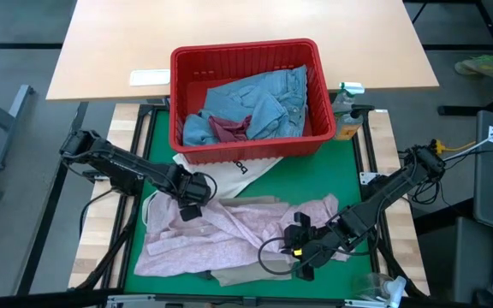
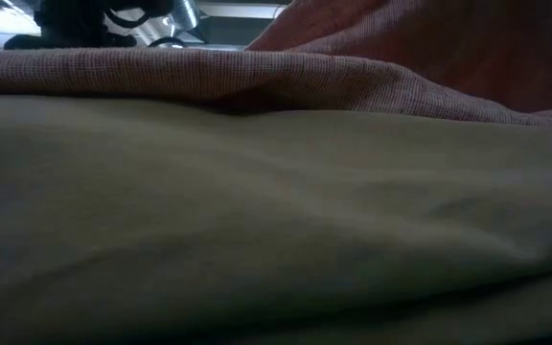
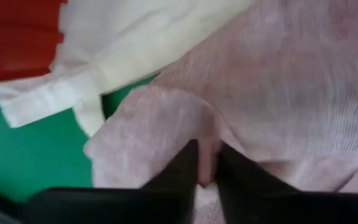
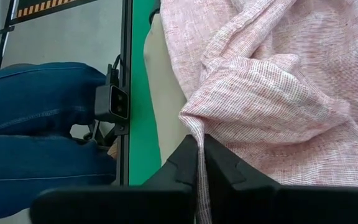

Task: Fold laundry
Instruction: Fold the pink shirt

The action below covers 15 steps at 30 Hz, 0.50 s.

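folding barely begun: pink top pinched at two edges, nothing folded yet.
high view: mottled pink top lies rumpled on the green mat over beige trousers; denim jeans wait in the red basket. low view: mostly cloth. left wrist view: left gripper nipped nearly closed on a pink fold. right wrist view: right gripper clamped on the pink hem.

Non-task items on and around the table

A red plastic basket is set at the green mat's far edge; a white tote bag is spread before it.
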Each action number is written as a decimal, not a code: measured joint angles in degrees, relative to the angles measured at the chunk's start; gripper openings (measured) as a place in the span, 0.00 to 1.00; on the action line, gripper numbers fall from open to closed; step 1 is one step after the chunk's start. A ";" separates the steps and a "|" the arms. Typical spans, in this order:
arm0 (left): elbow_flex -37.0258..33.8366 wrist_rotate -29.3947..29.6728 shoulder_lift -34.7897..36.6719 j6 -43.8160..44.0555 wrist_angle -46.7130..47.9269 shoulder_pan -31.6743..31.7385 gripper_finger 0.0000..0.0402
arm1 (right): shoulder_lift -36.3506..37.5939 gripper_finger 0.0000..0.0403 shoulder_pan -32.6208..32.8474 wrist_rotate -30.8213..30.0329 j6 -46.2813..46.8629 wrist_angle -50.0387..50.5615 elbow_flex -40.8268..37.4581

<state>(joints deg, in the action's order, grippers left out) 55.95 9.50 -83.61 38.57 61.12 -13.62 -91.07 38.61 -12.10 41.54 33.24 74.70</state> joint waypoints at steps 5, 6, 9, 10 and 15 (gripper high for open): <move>5.21 0.84 0.00 1.99 10.19 -2.53 0.01 | 0.19 0.04 0.15 -0.04 0.07 3.45 0.02; 6.74 0.87 0.00 3.14 12.90 -3.45 0.01 | 0.38 0.04 0.48 -0.36 0.11 4.19 0.02; 11.63 0.87 0.02 6.49 19.94 -7.23 0.00 | 1.42 0.04 1.33 -2.38 0.19 5.11 0.02; 13.15 0.48 0.02 7.54 22.06 -8.87 0.00 | 1.72 0.04 1.79 -3.09 0.33 5.49 0.05; 18.85 -3.27 0.09 15.47 27.53 -17.74 0.00 | 3.16 0.04 3.48 -6.67 3.14 8.97 0.04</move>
<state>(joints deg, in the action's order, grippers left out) 74.80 6.23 -83.53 54.04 88.65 -31.36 -87.91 42.09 -18.77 44.68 42.20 74.74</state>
